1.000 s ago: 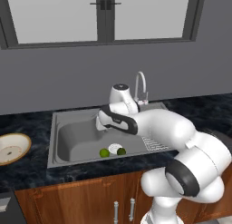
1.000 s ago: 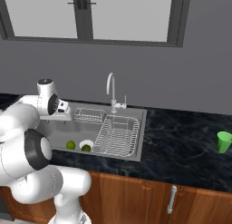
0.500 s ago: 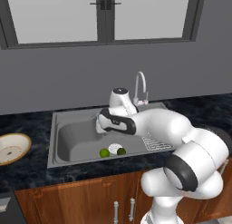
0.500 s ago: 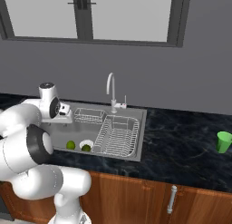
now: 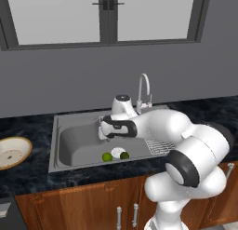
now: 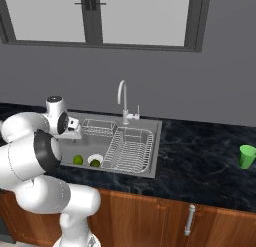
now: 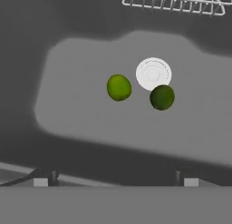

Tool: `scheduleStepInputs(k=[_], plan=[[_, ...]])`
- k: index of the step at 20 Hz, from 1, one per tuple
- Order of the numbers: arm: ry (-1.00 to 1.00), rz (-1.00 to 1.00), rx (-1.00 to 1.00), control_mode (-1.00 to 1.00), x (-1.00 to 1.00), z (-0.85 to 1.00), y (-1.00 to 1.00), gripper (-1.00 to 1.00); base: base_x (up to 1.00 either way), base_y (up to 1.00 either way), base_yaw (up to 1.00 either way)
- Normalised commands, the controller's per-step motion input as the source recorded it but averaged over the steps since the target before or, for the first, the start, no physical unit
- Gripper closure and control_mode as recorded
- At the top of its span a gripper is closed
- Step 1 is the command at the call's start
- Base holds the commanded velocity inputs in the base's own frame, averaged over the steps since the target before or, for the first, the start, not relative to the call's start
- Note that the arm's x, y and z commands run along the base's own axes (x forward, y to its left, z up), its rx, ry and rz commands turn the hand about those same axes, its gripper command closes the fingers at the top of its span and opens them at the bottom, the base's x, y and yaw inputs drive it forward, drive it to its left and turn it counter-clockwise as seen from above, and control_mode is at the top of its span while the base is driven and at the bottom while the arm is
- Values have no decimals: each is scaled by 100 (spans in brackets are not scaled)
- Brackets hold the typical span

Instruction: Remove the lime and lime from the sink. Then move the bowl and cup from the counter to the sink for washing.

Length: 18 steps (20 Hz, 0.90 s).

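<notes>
1. My gripper [image 7: 115,180] hangs high over the sink [image 5: 74,143], pointing down into it. Its two fingers are spread wide apart and hold nothing.
2. Both limes lie on the sink floor. From the hand camera, the brighter lime [image 7: 118,87] sits just beside the round white drain [image 7: 153,74], and the darker lime [image 7: 161,97] touches the drain's edge.
3. The two limes are close to each other but not touching — a small strip of grey floor shows between them.
4. From the left base camera I see the bowl [image 5: 12,152] on the black counter [image 5: 28,171], left of the sink.
5. From the right base camera the green cup [image 6: 246,156] stands upright on the counter, far to the right — well apart from the sink.
6. A wire rack [image 6: 129,151] fills the right part of the sink, and the curved faucet [image 6: 122,98] rises behind it.
</notes>
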Motion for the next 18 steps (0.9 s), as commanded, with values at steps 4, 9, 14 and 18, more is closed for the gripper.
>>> scheduleStepInputs(k=[4, 9, 14, 18], plan=[[0, 0, 0, -100, 16, -16, 0, -100, 0, 0, 0], [0, 0, 0, -100, 15, -17, 3, -100, 0, 0, 0], [0, 0, 0, -100, 12, -18, 6, -100, 0, 0, 0], [0, 0, 0, -100, 10, -16, 7, -100, 0, 0, 0]])
